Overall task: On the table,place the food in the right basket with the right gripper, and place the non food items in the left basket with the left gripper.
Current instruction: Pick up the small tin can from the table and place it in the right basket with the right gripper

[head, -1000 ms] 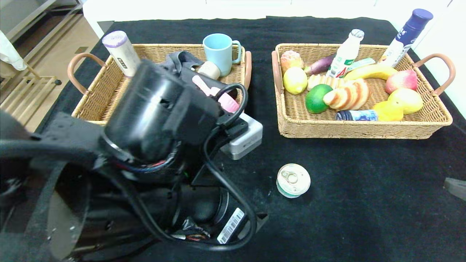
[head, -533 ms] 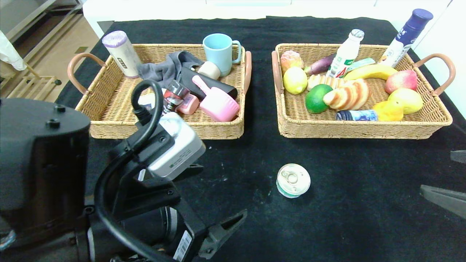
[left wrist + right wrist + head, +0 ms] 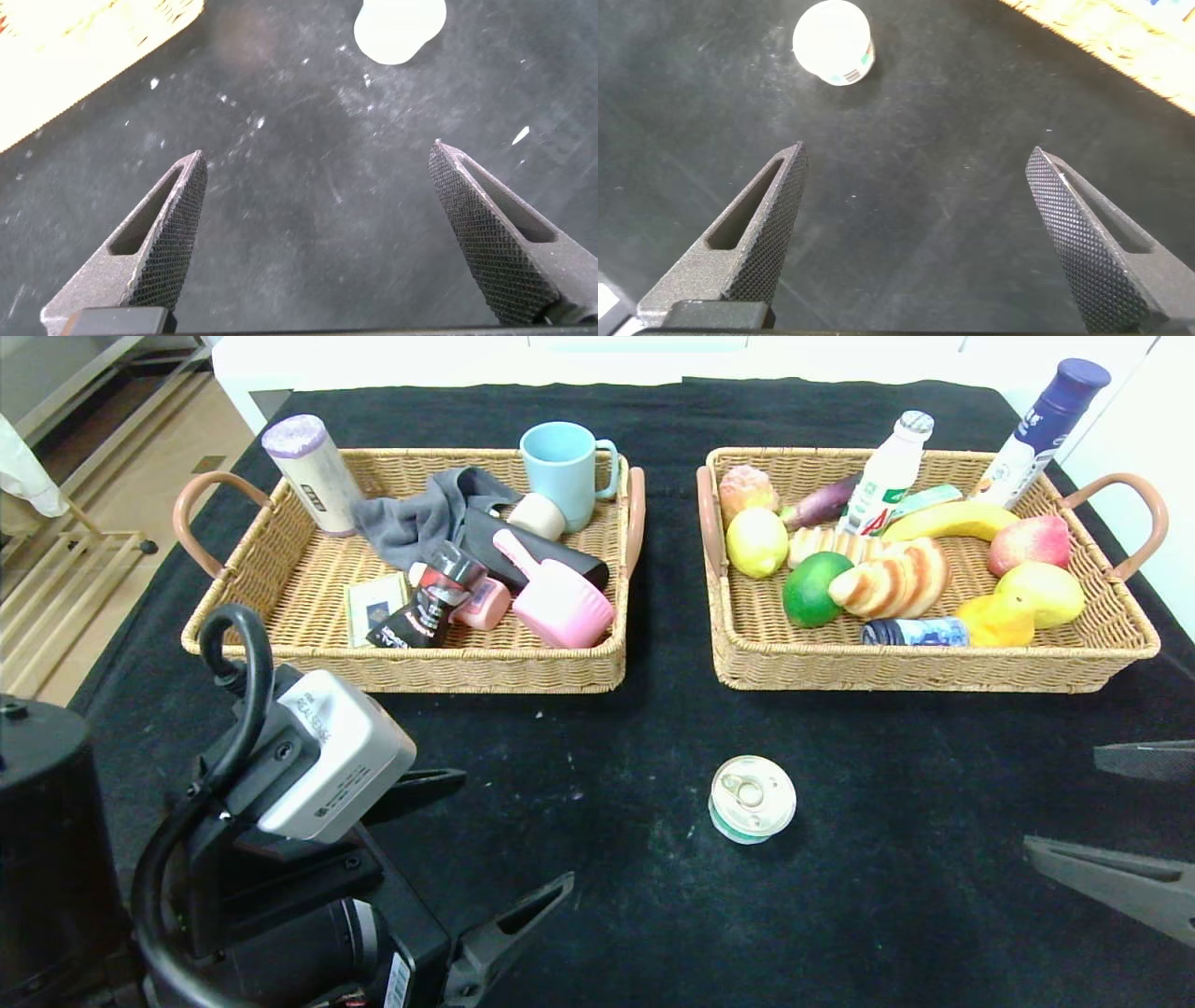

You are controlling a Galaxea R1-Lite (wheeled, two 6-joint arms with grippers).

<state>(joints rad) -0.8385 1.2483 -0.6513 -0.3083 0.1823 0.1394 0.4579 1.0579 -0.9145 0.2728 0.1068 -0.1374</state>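
A small can point(image 3: 752, 799) with a pull-tab lid stands alone on the black table, in front of the gap between the baskets. It shows in the right wrist view point(image 3: 833, 42) and the left wrist view point(image 3: 400, 25). My left gripper point(image 3: 509, 840) is open and empty at the near left, above the table. My right gripper point(image 3: 1064, 803) is open and empty at the near right edge. The left basket point(image 3: 280, 607) holds non-food items such as a blue mug point(image 3: 564, 469) and a pink scoop point(image 3: 558, 598). The right basket point(image 3: 934, 667) holds fruit, bread and bottles.
A grey cloth point(image 3: 420, 518), a black tube point(image 3: 425, 607) and a white cylinder point(image 3: 308, 471) lie in the left basket. A blue-capped bottle point(image 3: 1046, 429) leans at the right basket's far corner. Bare table lies around the can.
My left arm has pulled back from over the left basket toward the near left, uncovering the basket. My right gripper has come further into view at the near right.
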